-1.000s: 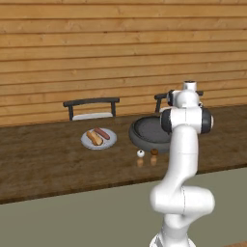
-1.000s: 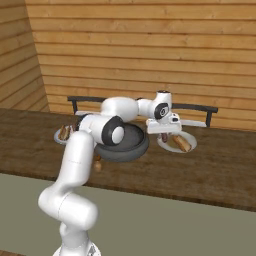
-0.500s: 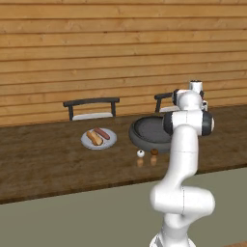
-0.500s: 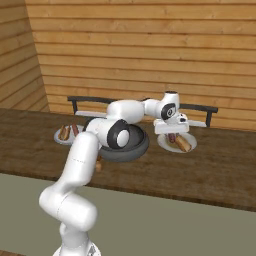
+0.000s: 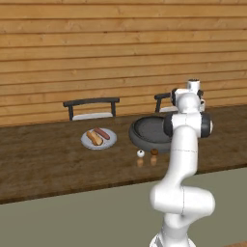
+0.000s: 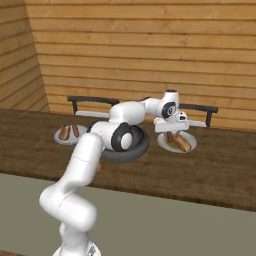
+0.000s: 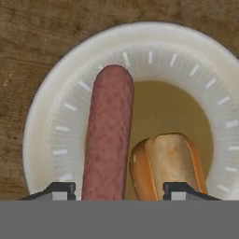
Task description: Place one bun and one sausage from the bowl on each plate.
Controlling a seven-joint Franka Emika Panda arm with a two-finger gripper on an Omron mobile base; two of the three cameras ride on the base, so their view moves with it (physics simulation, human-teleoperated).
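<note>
- Your gripper (image 7: 119,190) sits at the frame's bottom, fingers spread (nothing pinched), straddling a sausage (image 7: 107,135) and bun (image 7: 167,164).
- Both lie on a plate (image 7: 56,116) filling the centre.
- In the left base view, the dark bowl (image 5: 147,132) sits centre-right, the other plate (image 5: 99,139) left of it.

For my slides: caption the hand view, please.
Open gripper above a plate holding a sausage and a bun.
</note>
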